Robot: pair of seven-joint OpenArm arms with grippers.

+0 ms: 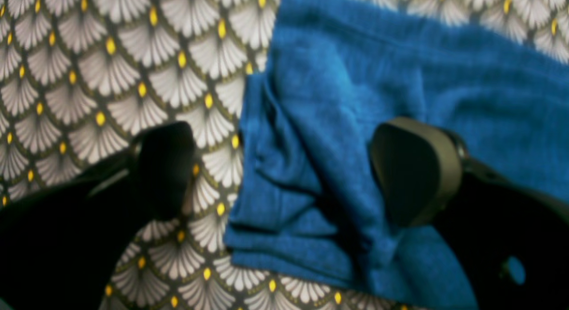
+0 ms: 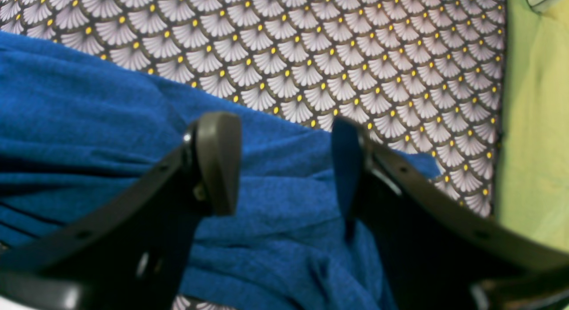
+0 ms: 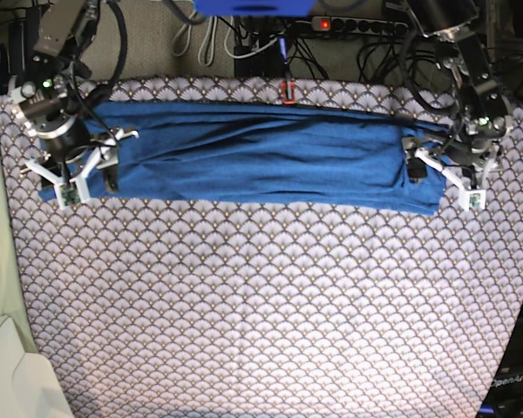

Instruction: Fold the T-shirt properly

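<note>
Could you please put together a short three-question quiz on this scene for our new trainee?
1. True or false: the T-shirt lies as a long band across the far side of the table cloth.
2. The left gripper is: A) open, one finger over the cloth and one over the shirt's end; B) shut on a sleeve; C) out of view.
3. What lies under the right gripper?

Key
1. True.
2. A.
3. Bunched blue fabric at the T-shirt's other end; the jaws stand apart with nothing pinched between them.
</note>
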